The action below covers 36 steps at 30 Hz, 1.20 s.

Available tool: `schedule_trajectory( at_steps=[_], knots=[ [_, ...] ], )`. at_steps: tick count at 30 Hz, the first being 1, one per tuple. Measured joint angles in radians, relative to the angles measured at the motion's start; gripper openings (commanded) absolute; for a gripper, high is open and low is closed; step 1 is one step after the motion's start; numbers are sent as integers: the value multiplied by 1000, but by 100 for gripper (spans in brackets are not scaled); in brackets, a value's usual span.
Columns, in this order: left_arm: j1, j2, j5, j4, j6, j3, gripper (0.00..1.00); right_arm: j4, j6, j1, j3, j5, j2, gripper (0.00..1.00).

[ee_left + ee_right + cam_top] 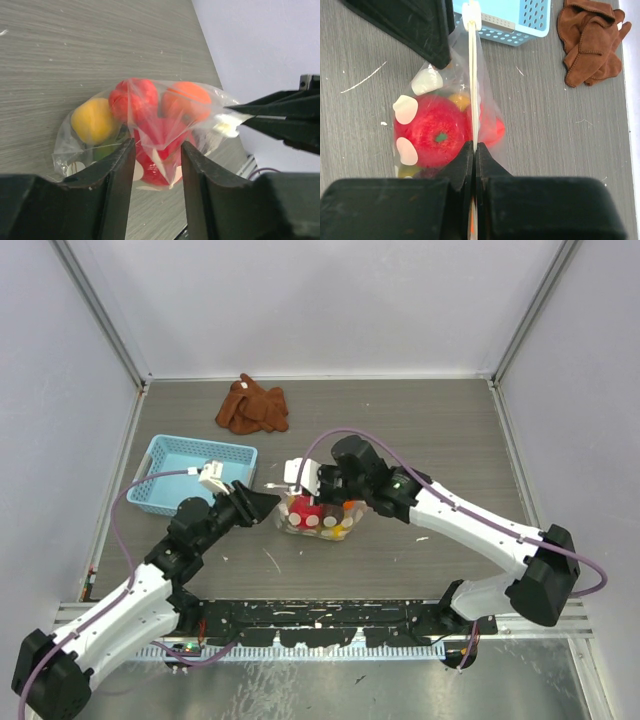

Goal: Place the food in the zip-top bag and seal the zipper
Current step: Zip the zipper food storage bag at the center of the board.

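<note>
Top view alone gives the layout: the zip-top bag (345, 512) sits near mid-table w/ the food (308, 512) inside, a blue basket (195, 473) at about 9 o'clock from it and a brown cloth (252, 407) at about 11 o'clock, well apart. It does not show either claw's jaw gap, since both tips are dark and bunched over the bag. The wrist cams settle that. Right wrist cam: the right gripper (474, 150) has its jaws pressed together on the zipper (473, 75), a pale strip running straight off toward 12 o'clock in that frame, w/ a small white piece at its far end. A big red toy (432, 132) bulges to the strip's 9 o'clock side, under white dots on the plastic. Left wrist cam: the left gripper (157, 170) has its fingers (117, 175) apart, w/ bag plastic and red food showing in the gap btwn them. Whether the pads touch the film, can't tell. That cam also shows a yellow piece (92, 120) at 9 o'clock in the bag, an orange one (186, 100) at 2 o'clock and a bit of green low down. The right claw's dark wedge comes in from 3 o'clock, pinching the bag's edge. Arm pose, top view: the left arm reaches from its base at 7 o'clock up and across, tip meeting the bag's 9 o'clock side. The right arm sweeps from 4 o'clock, elbow out, wrist bent down onto the bag's 12 o'clock edge.
</note>
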Motion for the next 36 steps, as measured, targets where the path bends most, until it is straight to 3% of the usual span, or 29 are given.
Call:
schedule_trajectory(
  at_steps=[3,6,16,28,36],
  knots=[
    [0,40,63,68,80,-16,61,-22,11,-26,0,-34,-27,1],
    [0,84,134,136,165,-25,66,-47,18,-45,0,-63,-61,1],
    [0,184,295,404,370,-97,72,-97,18,-62,-28,-115,-118,1],
    [0,307,433,632,475,-104,68,-122,4,-72,-89,-151,-176,1],
    [0,371,522,710,488,-104,52,-122,2,-73,-94,-170,-177,1]
  ],
)
